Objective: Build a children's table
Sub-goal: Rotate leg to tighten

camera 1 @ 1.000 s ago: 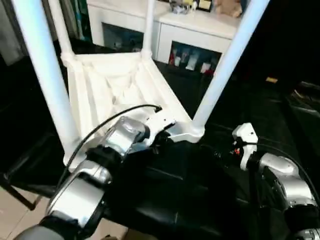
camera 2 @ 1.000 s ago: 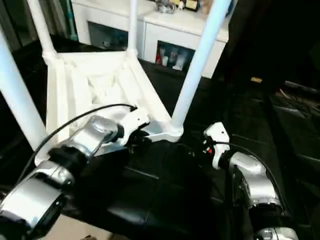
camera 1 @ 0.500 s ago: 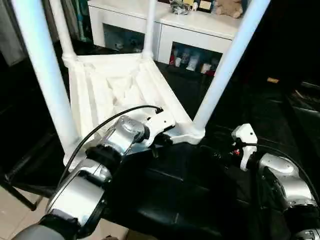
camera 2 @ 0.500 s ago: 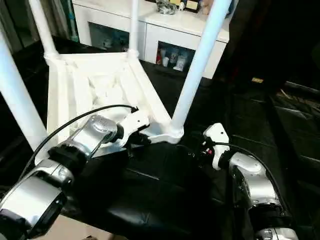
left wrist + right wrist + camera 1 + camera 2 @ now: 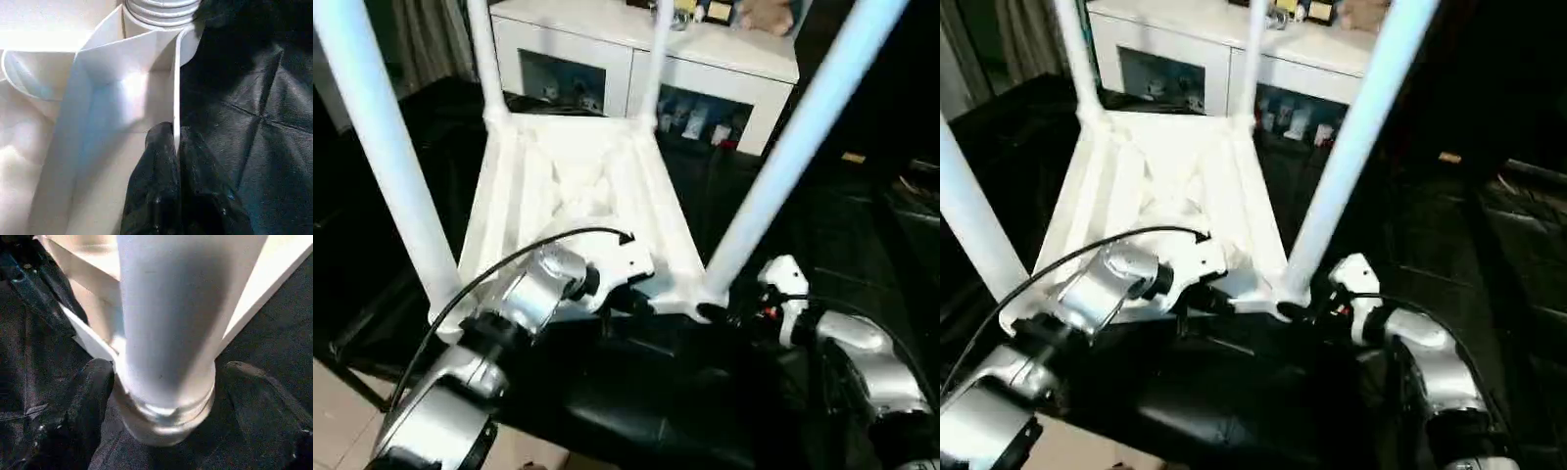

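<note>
The children's table lies upside down on a black leather surface, its ribbed white tabletop (image 5: 578, 186) facing up and all its legs standing in the corner sockets. My left gripper (image 5: 631, 299) is shut on the thin rim (image 5: 176, 83) of the near edge, close to the near right corner; in the left wrist view its black fingers (image 5: 161, 161) pinch that rim. My right gripper (image 5: 729, 313) stands open around the base of the near right leg (image 5: 171, 308), one finger (image 5: 90, 382) on each side of the socket (image 5: 166, 416).
A white cabinet (image 5: 607, 59) with glass doors stands behind the table, with small items on top. The black leather surface (image 5: 656, 411) stretches under both arms. Pale floor tiles (image 5: 333, 421) show at the near left.
My left gripper has closed onto the tabletop rim. The right gripper now sits closer to the near right leg's base, around it. The table has shifted.
</note>
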Robot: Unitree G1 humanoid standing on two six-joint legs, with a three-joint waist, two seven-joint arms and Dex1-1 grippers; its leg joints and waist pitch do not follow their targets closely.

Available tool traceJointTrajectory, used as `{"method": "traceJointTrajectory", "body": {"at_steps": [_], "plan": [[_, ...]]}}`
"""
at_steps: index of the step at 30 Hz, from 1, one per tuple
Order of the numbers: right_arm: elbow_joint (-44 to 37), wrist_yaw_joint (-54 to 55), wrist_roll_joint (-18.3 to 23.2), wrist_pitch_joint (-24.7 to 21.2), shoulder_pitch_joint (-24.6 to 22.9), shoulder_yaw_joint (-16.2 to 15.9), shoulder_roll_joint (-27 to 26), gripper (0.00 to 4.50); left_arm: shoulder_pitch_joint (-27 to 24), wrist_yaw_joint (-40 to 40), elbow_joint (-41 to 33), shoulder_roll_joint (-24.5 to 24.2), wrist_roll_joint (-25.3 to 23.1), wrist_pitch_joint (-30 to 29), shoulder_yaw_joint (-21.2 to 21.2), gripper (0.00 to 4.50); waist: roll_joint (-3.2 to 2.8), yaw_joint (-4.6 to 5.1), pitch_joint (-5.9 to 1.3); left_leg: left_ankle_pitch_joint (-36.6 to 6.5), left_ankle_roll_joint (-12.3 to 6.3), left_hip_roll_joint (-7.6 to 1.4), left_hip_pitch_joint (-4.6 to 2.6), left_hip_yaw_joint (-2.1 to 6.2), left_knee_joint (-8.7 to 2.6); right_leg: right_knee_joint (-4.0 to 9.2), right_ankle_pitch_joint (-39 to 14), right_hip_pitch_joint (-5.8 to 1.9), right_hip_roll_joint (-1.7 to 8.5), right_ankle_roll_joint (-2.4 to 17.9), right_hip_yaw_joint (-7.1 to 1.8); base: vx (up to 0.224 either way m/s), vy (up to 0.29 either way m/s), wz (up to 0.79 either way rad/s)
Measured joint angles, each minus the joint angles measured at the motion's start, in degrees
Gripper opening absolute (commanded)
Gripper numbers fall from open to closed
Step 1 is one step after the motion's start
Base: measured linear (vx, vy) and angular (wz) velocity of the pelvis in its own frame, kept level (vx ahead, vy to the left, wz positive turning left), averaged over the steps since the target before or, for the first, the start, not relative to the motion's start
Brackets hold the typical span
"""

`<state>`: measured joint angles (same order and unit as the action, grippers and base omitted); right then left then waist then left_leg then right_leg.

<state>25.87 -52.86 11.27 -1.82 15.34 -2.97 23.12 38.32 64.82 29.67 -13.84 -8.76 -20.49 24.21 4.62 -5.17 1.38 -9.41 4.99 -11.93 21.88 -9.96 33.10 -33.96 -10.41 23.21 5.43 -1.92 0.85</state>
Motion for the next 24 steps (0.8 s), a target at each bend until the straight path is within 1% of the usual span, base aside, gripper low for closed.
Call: {"method": "traceJointTrajectory", "body": {"at_steps": [2,3,4,6,8,9,10,12,21,23,24], "plan": [[0.0,-0.1,0.1,0.0,0.0,-0.1,-0.2,3.86,-0.6,0.1,-1.5,-0.1,0.0,-0.8,0.2,0.08,0.0,-0.02,0.0,0.0,0.0,0.0,0.02,-0.01,-0.05,0.0,0.0,0.03,0.0,0.0,0.01,0.0,0.0,0.0],[0.0,-0.2,0.1,-0.1,0.0,-0.1,-0.3,3.68,-0.9,0.2,-2.1,-0.2,0.0,-1.1,0.3,0.02,0.0,-0.03,0.0,0.0,0.0,0.0,0.02,-0.02,-0.07,0.0,0.0,0.04,0.0,0.0,0.01,0.0,0.0,0.0],[0.0,-0.2,0.1,-0.1,0.0,-0.1,-0.3,3.68,-1.0,0.3,-2.4,-0.2,0.0,-1.3,0.4,0.02,-0.01,-0.02,0.0,0.0,0.0,0.0,0.01,-0.03,-0.08,0.01,0.0,0.04,0.0,0.0,0.01,0.0,0.0,0.0],[0.0,-0.5,0.3,-0.2,0.0,-0.2,-0.3,3.4,-1.2,0.3,-2.9,-0.3,0.0,-1.7,0.3,0.0,-0.01,0.04,0.01,0.0,0.0,0.0,0.01,-0.03,-0.09,0.01,0.0,0.04,-0.01,0.0,0.01,0.0,0.0,0.0],[0.0,-1.0,0.4,-0.3,0.0,-0.2,-0.3,3.28,-1.5,0.3,-3.4,-0.4,0.0,-1.9,0.3,0.0,-0.02,0.08,0.01,0.0,0.0,0.0,0.01,-0.03,-0.11,0.03,0.0,0.05,-0.01,-0.1,0.01,0.0,0.0,0.0],[0.0,-1.3,0.4,-0.3,0.0,-0.2,-0.4,3.1,-1.5,0.3,-3.6,-0.5,0.0,-2.1,0.3,0.0,-0.02,0.1,0.01,0.0,0.0,0.0,0.02,-0.03,-0.12,0.03,0.0,0.05,-0.01,-0.1,0.01,0.0,0.0,0.0],[0.0,-1.4,0.4,-0.3,0.0,-0.2,-0.4,3.1,-1.6,0.3,-3.7,-0.5,0.0,-2.2,0.3,0.0,-0.01,0.12,0.01,0.0,0.0,0.0,0.02,-0.03,-0.13,0.04,0.0,0.05,-0.01,-0.1,0.01,0.0,0.0,0.0],[0.0,-1.7,0.6,-0.4,0.0,-0.2,-0.4,2.85,-2.0,0.2,-4.6,-0.7,0.0,-3.0,0.3,0.0,0.01,0.18,0.02,0.0,0.0,0.0,0.02,-0.04,-0.14,0.04,-0.1,0.06,-0.01,-0.1,0.01,0.0,0.0,0.0],[0.1,-1.7,0.9,-0.5,0.0,0.0,-1.0,2.68,-2.6,0.0,-5.8,-1.0,0.1,-3.3,-0.2,0.0,0.0,0.22,0.02,0.0,0.01,-0.01,0.0,-0.05,-0.22,0.03,-0.1,0.08,-0.03,-0.2,0.01,0.0,0.0,0.0],[0.9,1.2,0.9,-0.5,0.1,0.8,-2.3,2.68,-2.3,-2.1,-4.4,0.1,0.1,-3.3,-1.0,0.0,-0.07,0.29,-0.02,0.0,0.01,0.0,-0.06,-0.1,-0.21,0.0,-0.1,0.05,-0.02,-0.2,-0.04,0.0,0.0,0.0],[1.6,3.3,0.8,-0.4,0.3,1.4,-3.2,2.68,-2.2,-3.8,-3.3,1.2,0.1,-3.3,-1.4,0.0,-0.24,0.38,-0.12,0.0,0.0,0.02,-0.09,-0.14,-0.18,-0.02,-0.1,0.03,0.0,-0.2,-0.1,0.0,0.0,0.0]]}}
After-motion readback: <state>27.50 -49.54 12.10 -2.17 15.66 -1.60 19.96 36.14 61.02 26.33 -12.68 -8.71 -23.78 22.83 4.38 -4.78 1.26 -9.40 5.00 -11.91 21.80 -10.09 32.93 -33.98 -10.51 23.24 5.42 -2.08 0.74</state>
